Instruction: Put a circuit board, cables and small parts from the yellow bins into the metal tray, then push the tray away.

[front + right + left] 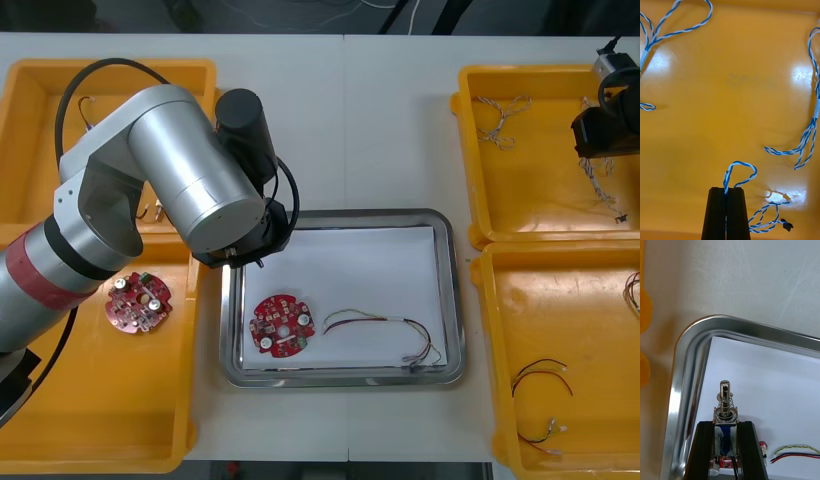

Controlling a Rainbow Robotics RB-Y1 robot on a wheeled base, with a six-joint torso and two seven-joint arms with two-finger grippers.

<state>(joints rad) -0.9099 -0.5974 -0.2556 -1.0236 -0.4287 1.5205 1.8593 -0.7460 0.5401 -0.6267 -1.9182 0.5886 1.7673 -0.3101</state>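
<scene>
My left gripper [726, 423] is shut on a small metal part [725, 399] wound with a spring, and holds it just above the white inside of the metal tray [692, 338], near one corner. In the front view my left arm [190, 180] covers the tray's [455, 300] far-left corner. In the tray lie a round red circuit board [281, 325] and a red and yellow cable [385, 330]. My right gripper [726, 190] is shut on a twisted blue and white cable [740, 169] above the floor of the far right yellow bin [530, 215].
Other blue and white cables [805, 142] lie around the held one in that bin. The near right bin [500, 400] holds black and red cables [540, 375]. A second circuit board [139, 301] lies in the near left bin [100, 440].
</scene>
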